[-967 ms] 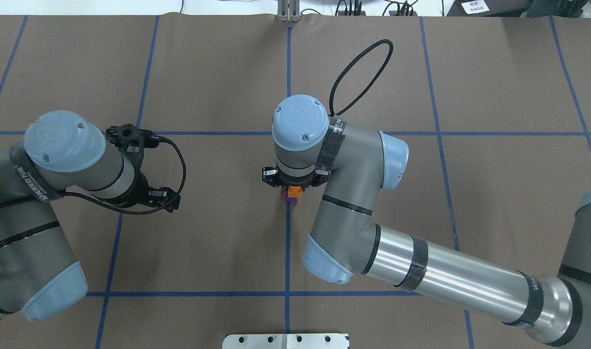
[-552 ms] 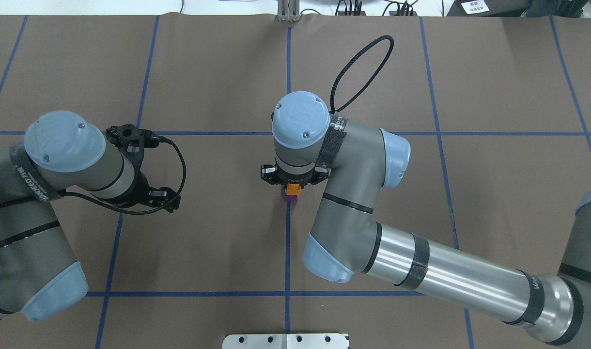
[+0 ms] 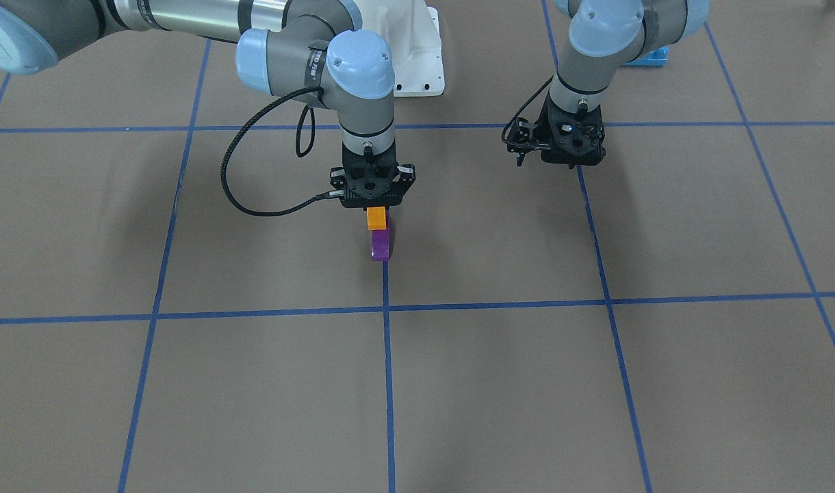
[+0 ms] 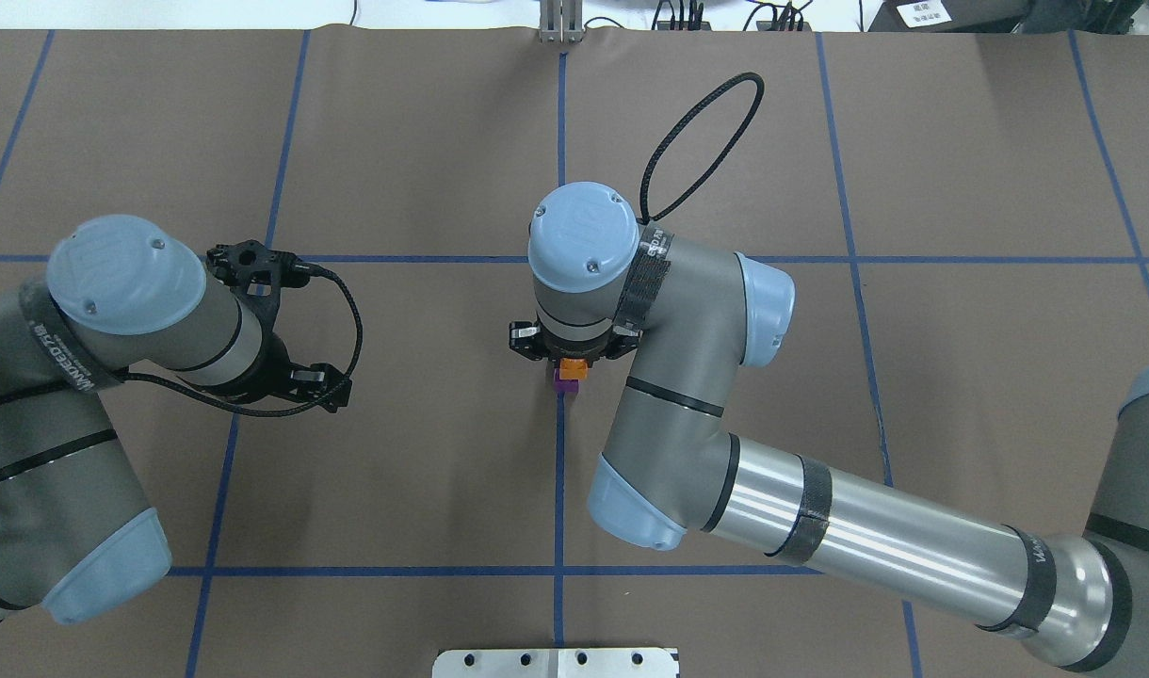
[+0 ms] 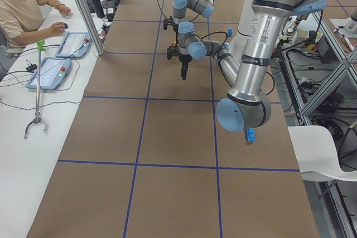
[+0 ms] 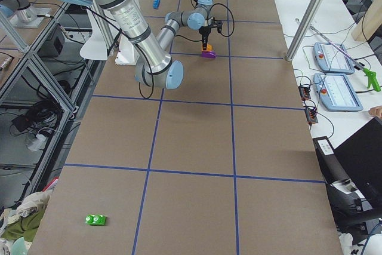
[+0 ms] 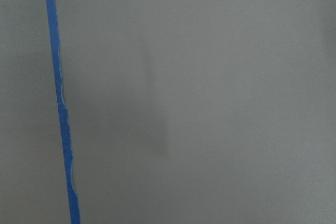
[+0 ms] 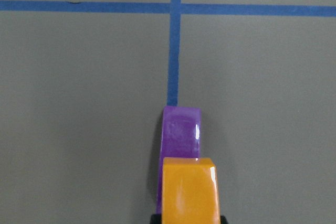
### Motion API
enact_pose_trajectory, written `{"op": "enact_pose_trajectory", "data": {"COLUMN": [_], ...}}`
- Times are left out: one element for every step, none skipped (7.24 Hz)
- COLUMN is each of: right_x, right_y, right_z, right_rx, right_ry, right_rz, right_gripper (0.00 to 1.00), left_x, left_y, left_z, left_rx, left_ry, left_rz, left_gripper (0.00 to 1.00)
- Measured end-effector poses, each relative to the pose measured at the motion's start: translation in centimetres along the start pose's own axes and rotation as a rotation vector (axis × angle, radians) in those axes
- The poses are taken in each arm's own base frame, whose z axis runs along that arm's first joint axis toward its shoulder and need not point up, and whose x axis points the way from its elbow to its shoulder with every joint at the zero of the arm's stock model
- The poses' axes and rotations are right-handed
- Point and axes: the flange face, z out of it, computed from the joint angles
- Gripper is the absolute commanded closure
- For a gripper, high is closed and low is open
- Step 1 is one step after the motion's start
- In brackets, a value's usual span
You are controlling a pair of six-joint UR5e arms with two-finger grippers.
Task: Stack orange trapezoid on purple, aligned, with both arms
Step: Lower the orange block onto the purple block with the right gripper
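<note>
The right arm (image 4: 866,537) reaches in long across the bench (image 3: 595,383), elbow bent and wrist pointing straight down over the middle. Its right end effector (image 3: 374,205) is clenched on the orange trapezoid (image 3: 376,218), which hangs directly over the purple brick (image 3: 380,245). From the front the two look to be touching, but I cannot tell whether the orange one is pressed home. The left arm (image 4: 94,311) is folded back on its own side, with the left end effector (image 3: 564,154) aimed down at bare bench, well apart from the bricks. It is released.

The purple brick stands on a blue tape line (image 3: 387,356) near the bench's centre. Open brown surface lies all round it and every edge is far off.

The right wrist view looks down the stack, with the orange face covering the near part of the purple. The left wrist view gives only bench and tape. From the right end a green brick (image 6: 95,220) shows towards the near left corner. From the left end a small blue brick (image 5: 250,135) lies by the robot's side of the bench, and a person (image 5: 22,4) sits at a side desk.
</note>
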Motion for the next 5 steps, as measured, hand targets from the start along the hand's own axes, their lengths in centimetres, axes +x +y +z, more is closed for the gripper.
{"op": "enact_pose_trajectory", "data": {"right_x": [-0.08,-0.12,-0.14,-0.13,-0.14], "right_y": [0.03,0.01,-0.01,-0.03,-0.04], "right_z": [0.03,0.07,0.12,0.23,0.29], "right_rx": [0.002,0.004,0.007,0.008,0.009], "right_ry": [0.001,0.002,0.003,0.006,0.007], "right_rz": [-0.002,-0.005,-0.008,-0.01,-0.01], "right_gripper": [1.0,1.0,1.0,1.0,1.0], "left_x": [0.01,0.01,0.02,0.04,0.04], "left_y": [0.0,0.0,0.01,0.03,0.03], "left_z": [-0.01,0.0,0.02,0.04,0.06], "left_rx": [0.0,0.0,-0.001,-0.001,-0.001], "left_ry": [0.0,0.0,0.0,0.0,0.0], "left_rz": [0.0,0.0,0.0,0.0,0.0], "left_gripper": [0.0,0.0,0.0,0.0,0.0]}}
